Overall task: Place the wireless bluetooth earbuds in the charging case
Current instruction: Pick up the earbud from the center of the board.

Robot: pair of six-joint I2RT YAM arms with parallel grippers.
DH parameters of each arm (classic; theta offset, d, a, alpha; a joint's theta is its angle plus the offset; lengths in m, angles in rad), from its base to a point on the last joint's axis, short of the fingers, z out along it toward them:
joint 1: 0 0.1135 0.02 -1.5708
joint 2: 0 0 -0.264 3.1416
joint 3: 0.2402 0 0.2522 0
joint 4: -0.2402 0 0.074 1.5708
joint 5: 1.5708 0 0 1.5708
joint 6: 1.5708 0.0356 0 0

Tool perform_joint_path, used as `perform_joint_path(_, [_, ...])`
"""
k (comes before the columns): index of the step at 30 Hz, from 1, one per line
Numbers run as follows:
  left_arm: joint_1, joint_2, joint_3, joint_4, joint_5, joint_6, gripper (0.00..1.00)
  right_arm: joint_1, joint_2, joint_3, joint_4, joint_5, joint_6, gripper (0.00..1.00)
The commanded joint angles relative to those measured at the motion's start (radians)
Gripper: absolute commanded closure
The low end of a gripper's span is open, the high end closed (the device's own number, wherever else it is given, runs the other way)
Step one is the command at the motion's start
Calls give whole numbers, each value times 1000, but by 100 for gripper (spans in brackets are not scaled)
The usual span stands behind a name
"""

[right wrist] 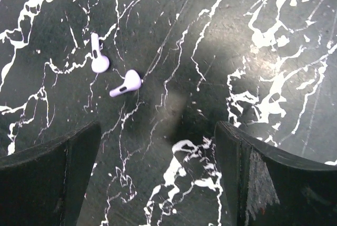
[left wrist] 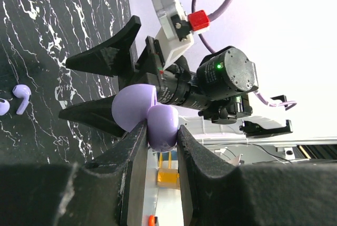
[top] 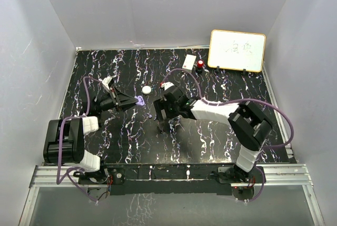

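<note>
Earbuds (right wrist: 98,60) are both lying loose on the black marbled desk (top: 131,147). It's a pale purple pair, just beside each other, stems pointing different ways. In the right wrist view they sit ahead of the right claw (right wrist: 158,131) and a bit off to its left side. That claw hangs low over the desk with its jaws spread wide and nothing between them, only bare marble, so it isn't touching either bud.

The left claw (left wrist: 160,136) is clenched on the purple charging case (left wrist: 131,109). The two fingers pinch the rounded body from both sides and hold it up off the desk, with the lid flipped open. From the left wrist camera the case looks tilted toward the right arm, and you can see the buds down on the desk off to the side, well apart from the case.

Other stuff: a small white round case (top: 146,90) sits on the desk just behind the purple one, and a whiteboard (top: 237,50) stands at the far right with a red knob (top: 200,64) near it.
</note>
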Motion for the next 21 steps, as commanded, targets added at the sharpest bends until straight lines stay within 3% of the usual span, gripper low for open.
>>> perform_joint_path(1, [33, -66, -13, -18, 53, 36, 100, 32, 47, 102, -29, 69, 41, 13])
perform_joint_path(21, [73, -91, -37, -29, 75, 48, 100, 135, 218, 253, -143, 313, 42, 13])
